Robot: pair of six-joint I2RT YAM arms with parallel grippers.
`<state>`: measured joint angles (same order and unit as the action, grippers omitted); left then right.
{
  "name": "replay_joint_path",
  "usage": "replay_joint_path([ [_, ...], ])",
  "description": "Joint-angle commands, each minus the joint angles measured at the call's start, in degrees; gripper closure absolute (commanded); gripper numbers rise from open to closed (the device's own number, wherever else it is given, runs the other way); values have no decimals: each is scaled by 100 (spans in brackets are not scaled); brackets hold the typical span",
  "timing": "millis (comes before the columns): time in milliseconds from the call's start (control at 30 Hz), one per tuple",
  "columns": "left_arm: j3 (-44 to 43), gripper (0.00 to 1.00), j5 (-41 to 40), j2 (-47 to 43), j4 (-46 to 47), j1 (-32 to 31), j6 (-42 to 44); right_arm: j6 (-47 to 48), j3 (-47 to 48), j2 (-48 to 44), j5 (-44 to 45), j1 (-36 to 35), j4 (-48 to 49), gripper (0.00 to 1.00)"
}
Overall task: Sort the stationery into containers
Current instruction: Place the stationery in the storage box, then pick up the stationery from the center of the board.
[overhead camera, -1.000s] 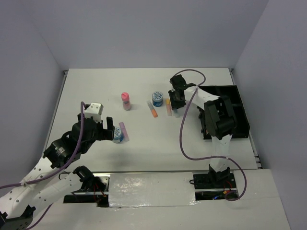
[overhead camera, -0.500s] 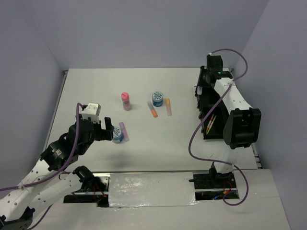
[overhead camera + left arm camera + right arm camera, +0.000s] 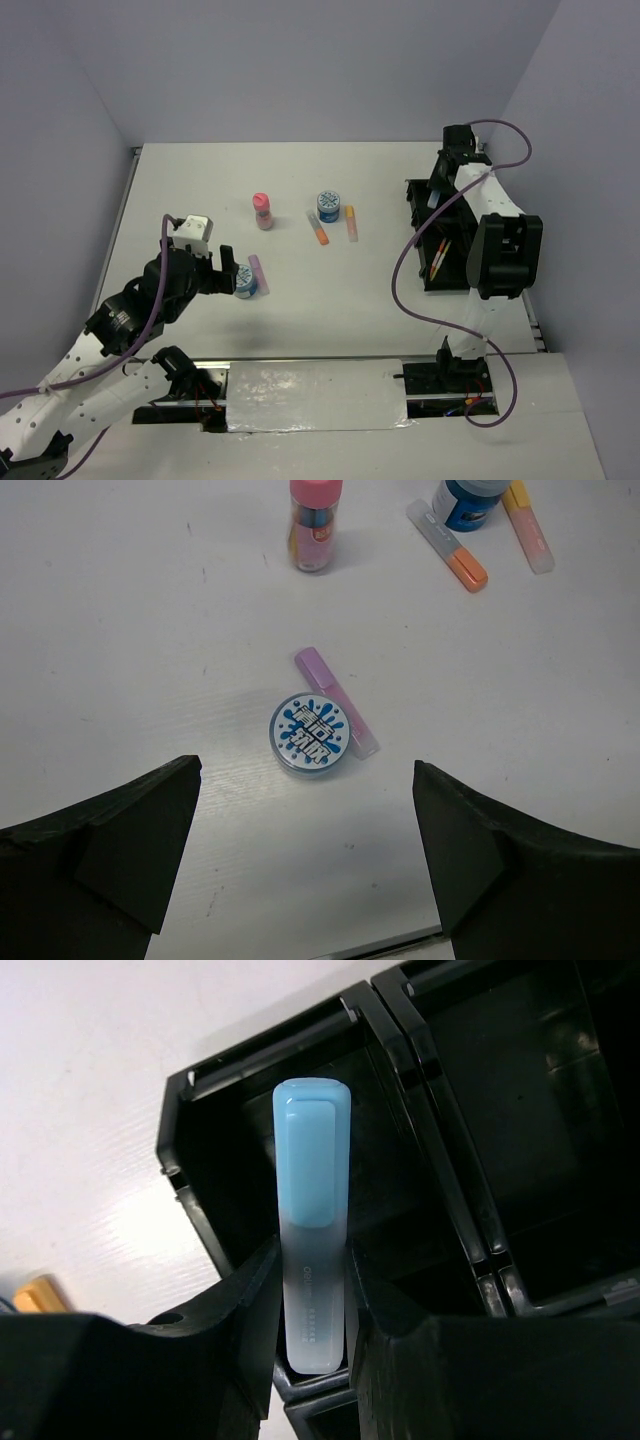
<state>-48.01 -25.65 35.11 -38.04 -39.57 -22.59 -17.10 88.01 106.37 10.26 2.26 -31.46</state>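
My right gripper is shut on a short blue marker and holds it over a far left compartment of the black organiser tray; in the top view it is over the tray's far end. Thin orange and yellow pens lie in the tray. My left gripper is open above the table, just short of a round blue-white tub touching a purple marker. A pink bottle, a second tub and two orange markers lie mid-table.
The pink bottle stands upright beyond the tub in the left wrist view. The orange markers and second tub lie at its top right. The right arm's purple cable hangs over the table left of the tray.
My right gripper lifted the blue marker from beside the orange markers and carried it right to the tray's far end. My left gripper has barely moved.
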Motion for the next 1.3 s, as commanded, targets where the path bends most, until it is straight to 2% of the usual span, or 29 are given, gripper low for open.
replay_joint_path([
  [0,-16,1,69,39,262,11,106,-100,111,121,186,29,-35,84],
  [100,-24,1,78,57,262,11,106,-118,15,112,160,20,44,80],
  [233,-24,1,104,66,262,11,114,-162,-3,33,73,29,62,58],
  [300,-16,1,113,83,271,11,114,-170,23,-10,64,20,18,51],
  [400,-16,1,113,92,271,11,123,-171,-12,-186,11,11,44,48],
  [433,-24,1,121,101,271,11,123,-162,-12,-256,2,11,26,39],
  [567,-24,1,113,110,262,11,123,-110,-64,-554,-120,-129,34,39],
  [667,-33,1,34,110,236,11,97,224,-240,-1021,89,-874,255,39],
  [700,-42,1,-19,110,227,11,71,364,-205,-1065,151,-1294,202,38],
  [767,-68,1,-238,110,166,20,-17,462,-82,-1057,56,-1640,9,38],
  [867,-130,1,-686,101,-1,20,-193,471,-125,-899,72,-2237,-27,36],
  [1000,-130,1,-845,-4,-63,37,-255,348,-91,-408,222,-2826,-18,33],
  [1267,-121,1,-731,48,-28,37,-202,260,304,788,152,-2995,-132,34],
])
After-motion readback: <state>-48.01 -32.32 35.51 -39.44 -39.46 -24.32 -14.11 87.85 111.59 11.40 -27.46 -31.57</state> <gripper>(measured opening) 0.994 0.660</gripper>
